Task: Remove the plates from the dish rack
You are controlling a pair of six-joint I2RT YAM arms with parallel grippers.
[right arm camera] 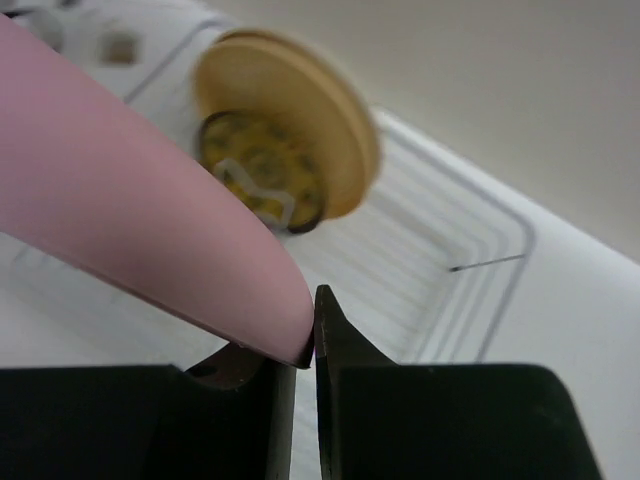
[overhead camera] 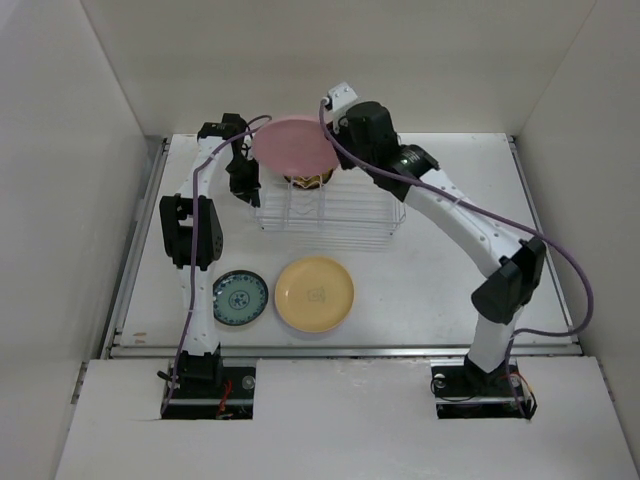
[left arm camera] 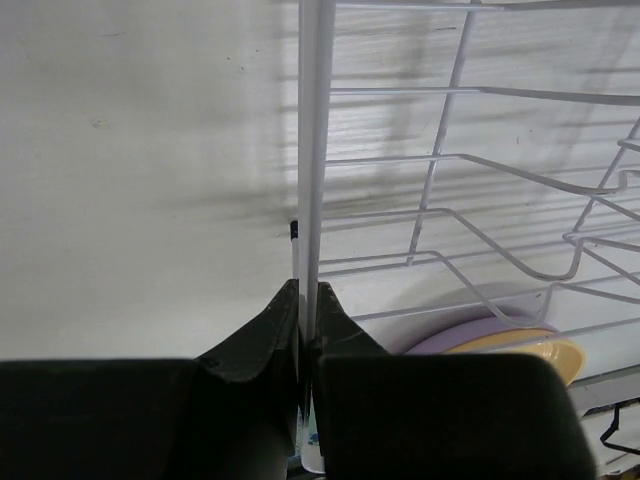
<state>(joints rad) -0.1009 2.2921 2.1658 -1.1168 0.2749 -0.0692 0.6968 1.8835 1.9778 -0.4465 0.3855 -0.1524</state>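
My right gripper (overhead camera: 328, 135) (right arm camera: 305, 345) is shut on the rim of a pink plate (overhead camera: 293, 147) (right arm camera: 130, 200) and holds it tilted in the air above the back of the wire dish rack (overhead camera: 330, 212) (right arm camera: 450, 270). An amber patterned plate (overhead camera: 308, 181) (right arm camera: 285, 130) stands upright in the rack below it. My left gripper (overhead camera: 247, 185) (left arm camera: 308, 330) is shut on the rack's left rim wire (left arm camera: 310, 150). A teal patterned plate (overhead camera: 240, 298) and a cream-yellow plate (overhead camera: 314, 293) lie flat on the table in front of the rack.
In the left wrist view, a yellow plate edge (left arm camera: 540, 352) on a lavender one (left arm camera: 470, 335) shows beyond the rack wires. White walls enclose the table on three sides. The table's front edge (overhead camera: 340, 350) runs just behind the arm bases.
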